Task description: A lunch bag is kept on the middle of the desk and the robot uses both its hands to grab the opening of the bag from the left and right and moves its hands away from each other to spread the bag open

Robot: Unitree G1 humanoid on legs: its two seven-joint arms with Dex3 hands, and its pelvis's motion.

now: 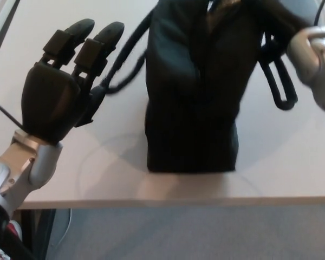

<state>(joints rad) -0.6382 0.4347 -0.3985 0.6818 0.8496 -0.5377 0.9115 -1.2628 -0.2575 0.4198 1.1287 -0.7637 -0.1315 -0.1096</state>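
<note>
Black lunch bag stood on the white desk, roughly centre of the view, base near the front edge, top cut off by the upper frame so the opening was not visible. One carry strap hung down on the bag's right side, another strap looped out on the left toward the left hand.

Left hand hovered over the desk just left of the bag, palm-back facing camera, fingers extended and apart, grasping nothing; the left strap ran close by its fingers but contact could not be told. Right hand: the silver wrist and forearm showed at the upper right, close to the bag's top right corner; the black hand itself was only partly in view, dark against the bag, so whether it was clenched on the bag rim could not be told.

Progress judgement: early to mid. The right side looked engaged or nearly so at the top of the bag, though unconfirmed. The left hand had not gripped anything yet. Bag sides looked pressed together with a vertical crease down the front, so spreading seemed not begun as far as could be seen.

Left to do: left hand reach the left rim of the opening and close on it, then both hands pull apart to spread the bag open
</note>
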